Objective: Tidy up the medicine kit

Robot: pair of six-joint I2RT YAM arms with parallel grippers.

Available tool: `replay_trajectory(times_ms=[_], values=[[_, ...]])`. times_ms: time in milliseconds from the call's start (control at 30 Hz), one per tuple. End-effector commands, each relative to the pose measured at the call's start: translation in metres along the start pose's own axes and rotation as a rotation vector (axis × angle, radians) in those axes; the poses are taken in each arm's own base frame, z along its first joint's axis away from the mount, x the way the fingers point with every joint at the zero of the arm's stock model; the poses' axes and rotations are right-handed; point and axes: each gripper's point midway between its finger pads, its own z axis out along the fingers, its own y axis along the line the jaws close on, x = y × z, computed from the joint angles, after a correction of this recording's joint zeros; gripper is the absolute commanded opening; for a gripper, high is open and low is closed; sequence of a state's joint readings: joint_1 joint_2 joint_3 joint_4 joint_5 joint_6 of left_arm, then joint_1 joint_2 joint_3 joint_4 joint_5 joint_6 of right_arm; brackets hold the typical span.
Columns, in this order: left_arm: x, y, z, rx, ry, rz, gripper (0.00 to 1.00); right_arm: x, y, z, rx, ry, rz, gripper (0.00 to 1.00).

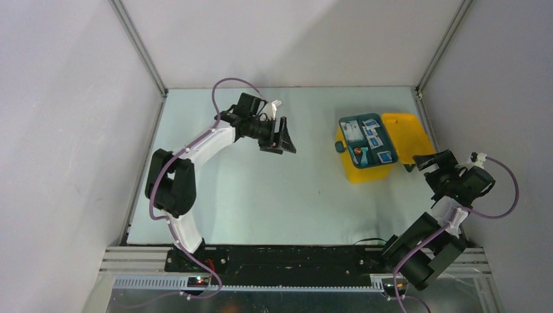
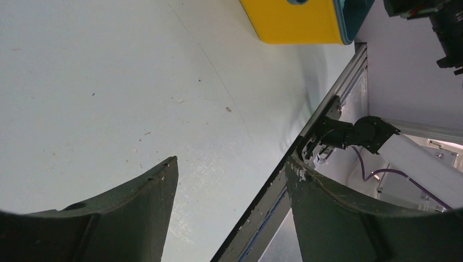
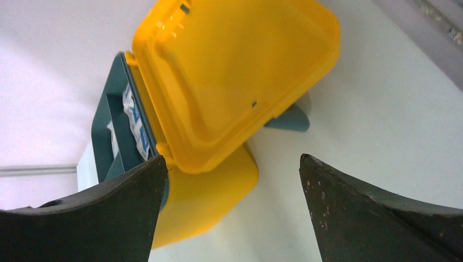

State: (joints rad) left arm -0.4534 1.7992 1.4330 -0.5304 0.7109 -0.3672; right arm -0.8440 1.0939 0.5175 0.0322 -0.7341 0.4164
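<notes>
— Where is the medicine kit [image 1: 365, 173] found?
— It is set at the far right of the worktop [image 1: 261, 195], its lid [image 1: 405, 135] swung open to the right, with packets [image 1: 373, 139] laid in its teal tray [image 1: 345, 122].
— And the grippers?
— The right gripper [image 1: 420, 163] is held just beside the lid, jaws spread. The left gripper [image 1: 282, 140] is held well apart, likewise spread.

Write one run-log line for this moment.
medicine kit: lid open | left pincer: open, empty | right pincer: open, empty, facing lid
</notes>
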Motion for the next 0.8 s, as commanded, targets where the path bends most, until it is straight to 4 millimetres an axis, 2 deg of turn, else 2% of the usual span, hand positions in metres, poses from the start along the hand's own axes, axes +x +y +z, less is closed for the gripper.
replay_trajectory(times_ms=[0,233,333,600,667,700,767], values=[[-0.001,-0.009,-0.004,0.042,-0.012,0.007,0.76,-0.034,0.007,0.016,-0.035,-0.130,-0.016,0.95],[0.005,-0.007,-0.001,0.054,0.008,0.000,0.76,-0.029,-0.009,0.045,-0.067,-0.098,0.048,0.98],[0.007,-0.009,-0.002,0.073,0.016,0.011,0.76,-0.031,-0.003,0.048,-0.130,-0.095,0.074,0.99],[0.013,-0.010,-0.001,0.093,0.033,0.016,0.76,-0.039,0.040,0.040,-0.430,-0.082,0.073,1.00],[0.014,-0.009,0.000,0.092,0.037,0.013,0.76,-0.045,0.064,0.029,-0.564,-0.117,0.002,0.99],[0.015,-0.008,0.000,0.091,0.040,0.010,0.76,-0.042,0.073,0.023,-0.606,-0.087,0.038,1.00],[0.015,-0.007,0.001,0.089,0.042,0.010,0.76,-0.042,0.084,0.017,-0.647,-0.080,0.026,0.99]])
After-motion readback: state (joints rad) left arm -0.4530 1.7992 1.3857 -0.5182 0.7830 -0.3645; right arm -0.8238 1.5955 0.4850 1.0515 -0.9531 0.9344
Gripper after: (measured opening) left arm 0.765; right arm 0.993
